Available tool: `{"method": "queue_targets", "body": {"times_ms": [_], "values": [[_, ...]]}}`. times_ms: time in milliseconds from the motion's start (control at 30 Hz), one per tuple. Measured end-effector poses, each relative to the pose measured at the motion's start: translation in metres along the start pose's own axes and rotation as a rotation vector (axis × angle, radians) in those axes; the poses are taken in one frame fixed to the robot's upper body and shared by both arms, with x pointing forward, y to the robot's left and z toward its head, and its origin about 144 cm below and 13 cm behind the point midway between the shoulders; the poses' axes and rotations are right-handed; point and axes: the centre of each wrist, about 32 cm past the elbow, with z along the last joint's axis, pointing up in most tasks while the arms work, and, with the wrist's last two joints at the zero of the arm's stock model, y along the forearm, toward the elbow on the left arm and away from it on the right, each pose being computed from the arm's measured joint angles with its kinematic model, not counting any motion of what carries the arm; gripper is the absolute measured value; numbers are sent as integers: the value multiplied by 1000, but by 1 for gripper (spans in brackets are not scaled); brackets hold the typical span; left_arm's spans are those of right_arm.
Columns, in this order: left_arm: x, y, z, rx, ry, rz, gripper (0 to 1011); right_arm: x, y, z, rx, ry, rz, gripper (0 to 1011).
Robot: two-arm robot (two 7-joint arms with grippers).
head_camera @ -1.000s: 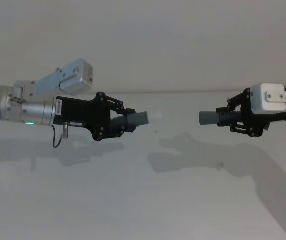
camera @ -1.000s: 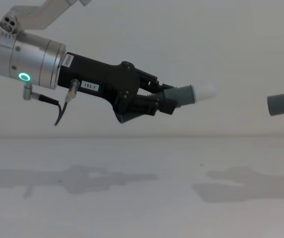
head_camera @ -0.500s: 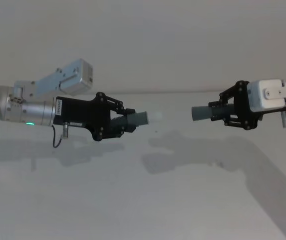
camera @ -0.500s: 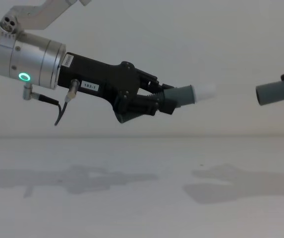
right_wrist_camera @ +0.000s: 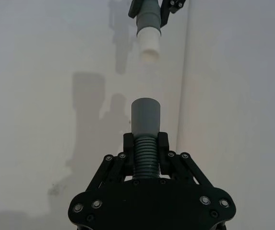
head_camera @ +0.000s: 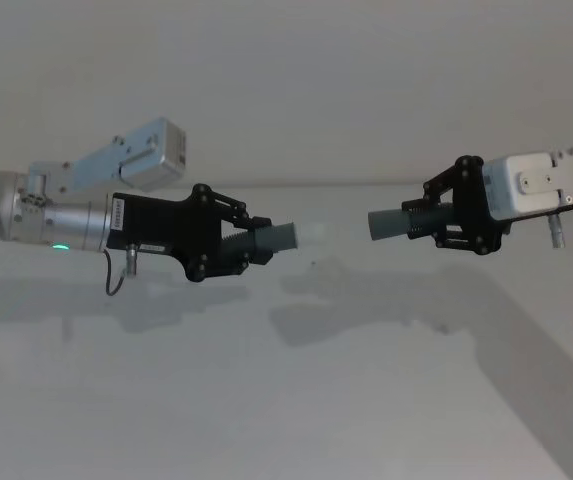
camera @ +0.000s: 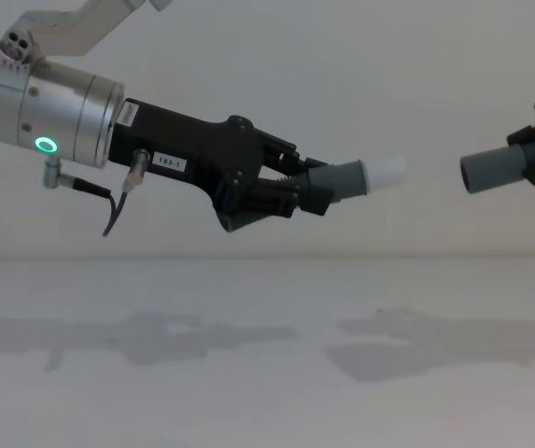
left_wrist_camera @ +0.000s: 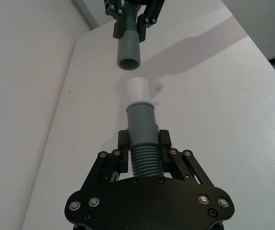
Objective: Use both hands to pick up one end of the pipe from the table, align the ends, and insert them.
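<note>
Jaws of the left gripper (head_camera: pixel 254 243) clenched on the ribbed middle of the white-tipped pipe piece (head_camera: pixel 278 238), held in the air above the bench (head_camera: pixel 266 400), same pose as half a second ago. White tip (head_camera: pixel 311 234) points toward the robot's right, tilted slightly up in chest view. Next an air gap, narrower than before; the ends are near but not touching. Socket piece (head_camera: pixel 391 223) has moved left toward the tip and sits a bit higher than a second ago. Its open socket mouth (left_wrist_camera: pixel 128 63) faces the tip, roughly in line in left wrist view. Right gripper (head_camera: pixel 438 222) jaws clenched on that piece's ribbed part, also airborne. Its shadow on the bench has shifted left too.
</note>
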Motion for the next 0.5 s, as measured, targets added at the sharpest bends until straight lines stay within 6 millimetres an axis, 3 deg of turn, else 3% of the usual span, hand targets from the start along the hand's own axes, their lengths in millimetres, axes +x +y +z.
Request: {"method": "queue_targets", "body": {"times_ms": [500], "values": [[0,0,0,0,0,0,335,9,14,1,30,-9,19,259]]}}
